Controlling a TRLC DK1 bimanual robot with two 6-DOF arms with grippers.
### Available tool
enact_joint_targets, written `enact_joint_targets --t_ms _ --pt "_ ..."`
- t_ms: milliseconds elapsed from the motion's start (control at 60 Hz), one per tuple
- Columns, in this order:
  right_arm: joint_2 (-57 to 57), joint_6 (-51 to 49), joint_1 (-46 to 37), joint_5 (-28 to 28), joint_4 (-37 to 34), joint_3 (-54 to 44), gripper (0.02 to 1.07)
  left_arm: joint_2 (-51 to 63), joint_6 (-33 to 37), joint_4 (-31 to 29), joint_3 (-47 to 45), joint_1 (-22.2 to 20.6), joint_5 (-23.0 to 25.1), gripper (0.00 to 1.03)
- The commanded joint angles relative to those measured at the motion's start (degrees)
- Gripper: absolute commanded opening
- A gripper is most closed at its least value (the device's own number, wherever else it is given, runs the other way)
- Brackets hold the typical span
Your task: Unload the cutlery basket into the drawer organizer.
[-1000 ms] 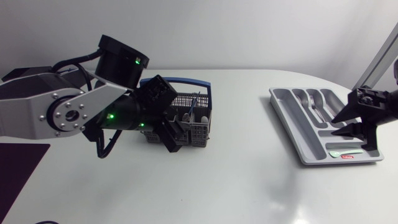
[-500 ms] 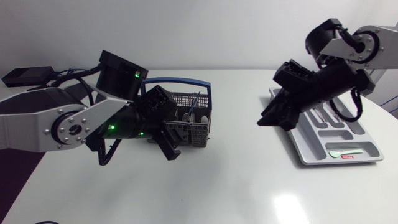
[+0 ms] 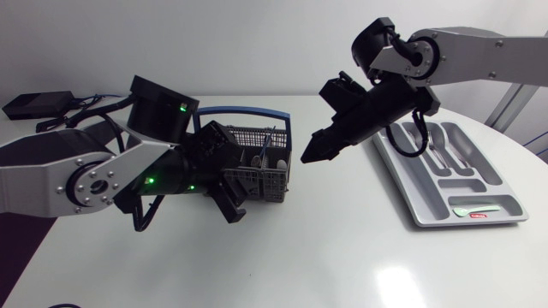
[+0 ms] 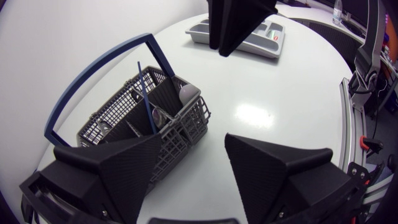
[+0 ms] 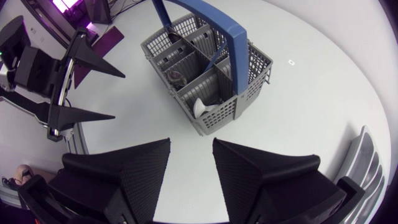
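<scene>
While the head view has the grey mesh plastic cutlery basket with a blue hoop handle [image 3: 261,162] left of centre on the white desk [image 3: 342,257], the grey plastic drawer organizer [image 3: 501,204] sits well apart on the right.

Left wrist view: left end effector [image 4: 211,174] is spread, just beside the basket.

Right wrist view: right end effector [image 5: 189,165] hangs over bare desk to the right of the basket, spread and empty. The shiny spoons [image 5: 202,107] look stiff, light and slippery, so I'd pinch a neck that's poking up.

Basket [image 3: 267,141] partly behind left gripper [image 3: 244,195]; its cutlery [image 3: 276,160] — indistinct.

Bright, even light — glare patches, fisheye warping
</scene>
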Motion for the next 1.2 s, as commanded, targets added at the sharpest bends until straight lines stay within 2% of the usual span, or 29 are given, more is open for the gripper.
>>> enact_joint_targets --t_ms 0,283,483,650,717,950,1017,1133,1183 --pt "1.9 4.9 0.9 -0.5 1.6 1.3 0.54 -1.2 1.4 0.9 -1.9 0.6 -0.2 0.72" --pt "6.3 10.7 2.6 -0.7 6.9 2.4 0.51 -1.1 1.3 2.6 -2.4 1.2 -0.2 0.72" --pt "8.9 14.3 3.9 0.0 10.3 2.7 0.44 -0.7 1.3 4.0 -3.0 1.4 -0.2 0.72" --pt "10.3 15.0 4.5 1.2 10.5 3.0 0.43 -0.7 1.4 4.4 -3.5 1.9 -0.2 0.72" --pt "10.6 15.0 4.5 1.2 10.5 3.2 0.38 -0.7 1.5 4.6 -3.8 2.2 -0.2 0.72" --pt "11.5 15.6 5.6 2.7 11.4 3.2 0.37 -0.6 1.4 5.9 -4.8 2.2 -0.2 0.72" --pt "11.6 15.8 6.1 3.6 11.9 3.2 0.29 -0.6 1.4 6.2 -4.9 2.4 -0.2 0.72" --pt "12.1 16.7 6.6 4.6 12.2 3.4 0.29 -0.6 1.1 6.7 -4.9 2.7 -0.2 0.72" --pt "12.3 17.3 6.6 4.7 12.6 3.3 0.24 -0.5 1.0 7.0 -5.0 2.7 -0.2 0.72"
